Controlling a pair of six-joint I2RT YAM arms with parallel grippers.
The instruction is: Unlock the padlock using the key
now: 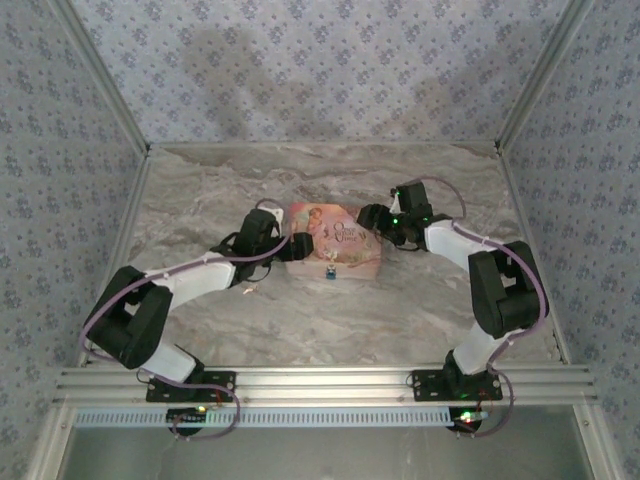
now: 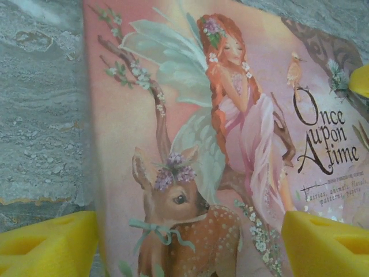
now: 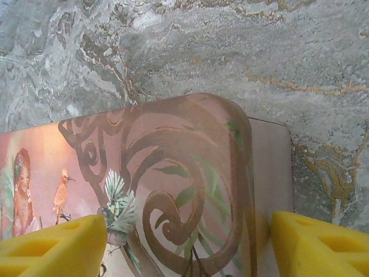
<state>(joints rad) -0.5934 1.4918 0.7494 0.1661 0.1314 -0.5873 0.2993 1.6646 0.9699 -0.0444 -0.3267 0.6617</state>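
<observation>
A pink illustrated box (image 1: 335,250) lies mid-table. The tiny blue-teal padlock (image 1: 329,271) hangs at its near side. My left gripper (image 1: 297,247) is over the box's left end and is open. Its yellow fingers (image 2: 46,245) stand wide, with the fairy-and-deer lid (image 2: 190,173) below them and nothing held. Over the box's right end my right gripper (image 1: 372,218) is also open, with its fingertips (image 3: 320,245) spread above the lid's rounded corner (image 3: 190,173). A tiny pale piece (image 1: 247,291), possibly the key, lies on the table beside the left arm.
The marble tabletop (image 1: 420,310) is walled at the back and both sides by patterned panels (image 1: 320,70). An aluminium rail (image 1: 320,380) runs along the near edge by the arm bases. A yellow fingertip of the other gripper (image 2: 360,81) shows at the lid's far end.
</observation>
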